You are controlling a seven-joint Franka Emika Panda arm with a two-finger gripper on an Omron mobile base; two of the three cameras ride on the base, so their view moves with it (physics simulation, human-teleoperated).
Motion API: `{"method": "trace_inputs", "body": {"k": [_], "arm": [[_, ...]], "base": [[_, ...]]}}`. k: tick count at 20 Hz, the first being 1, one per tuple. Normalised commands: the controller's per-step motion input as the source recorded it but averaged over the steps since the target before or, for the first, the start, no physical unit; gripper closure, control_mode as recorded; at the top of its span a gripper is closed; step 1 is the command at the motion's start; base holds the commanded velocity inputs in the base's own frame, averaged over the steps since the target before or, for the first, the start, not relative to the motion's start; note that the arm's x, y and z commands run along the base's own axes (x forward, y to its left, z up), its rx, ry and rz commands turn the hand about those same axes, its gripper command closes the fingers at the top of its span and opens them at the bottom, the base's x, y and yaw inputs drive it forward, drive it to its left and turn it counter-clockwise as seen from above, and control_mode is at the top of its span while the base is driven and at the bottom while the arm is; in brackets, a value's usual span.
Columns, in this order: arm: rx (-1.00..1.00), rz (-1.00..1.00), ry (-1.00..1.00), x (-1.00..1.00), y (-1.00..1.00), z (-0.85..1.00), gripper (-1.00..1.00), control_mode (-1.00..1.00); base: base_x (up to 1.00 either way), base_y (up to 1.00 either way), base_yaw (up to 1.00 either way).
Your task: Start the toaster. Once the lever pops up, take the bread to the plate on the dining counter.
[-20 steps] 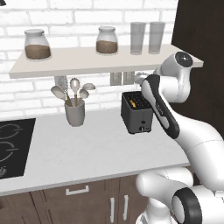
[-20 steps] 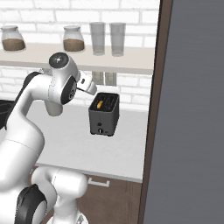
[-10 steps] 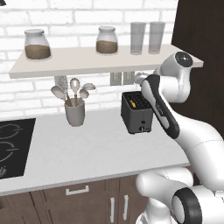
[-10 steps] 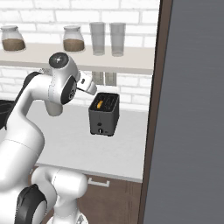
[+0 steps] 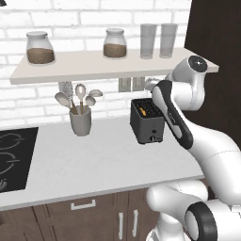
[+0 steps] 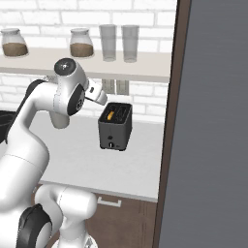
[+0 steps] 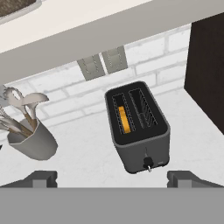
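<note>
While the claw (image 7: 112, 177) hangs spread wide above the toaster (image 7: 137, 125), the lever is small. A skewed descent could nudge the toaster or miss.

One toaster (image 7: 138, 131), one bread (image 7: 124, 119), two jars (image 5: 39, 47), two glasses (image 5: 148, 41), one utensil cup (image 5: 80, 123).

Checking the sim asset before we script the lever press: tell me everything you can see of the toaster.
The toaster is a small boxy dark grey unit, metallic-looking, with two long slots on top showing wire guides. A small black knob sits low on its front face. The orange-yellow bread sits down in one slot; the other is empty. It stands upright on the white worktop near the brick wall, below the wall sockets and shelf. Nothing else touches it.
</note>
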Motion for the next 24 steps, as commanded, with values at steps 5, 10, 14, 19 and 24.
{"method": "trace_inputs", "body": {"k": [5, 10, 14, 19, 24], "arm": [[0.00, 0.00, 0.00, 0.00, 0.00, 0.00, -1.00, -1.00], [0.00, 0.00, 0.00, 0.00, 0.00, 0.00, -1.00, -1.00], [0.00, 0.00, 0.00, 0.00, 0.00, 0.00, -1.00, -1.00], [0.00, 0.00, 0.00, 0.00, 0.00, 0.00, -1.00, -1.00], [0.00, 0.00, 0.00, 0.00, 0.00, 0.00, -1.00, -1.00]], "base": [[0.00, 0.00, 0.00], [0.00, 0.00, 0.00], [0.00, 0.00, 0.00], [0.00, 0.00, 0.00], [0.00, 0.00, 0.00]]}}
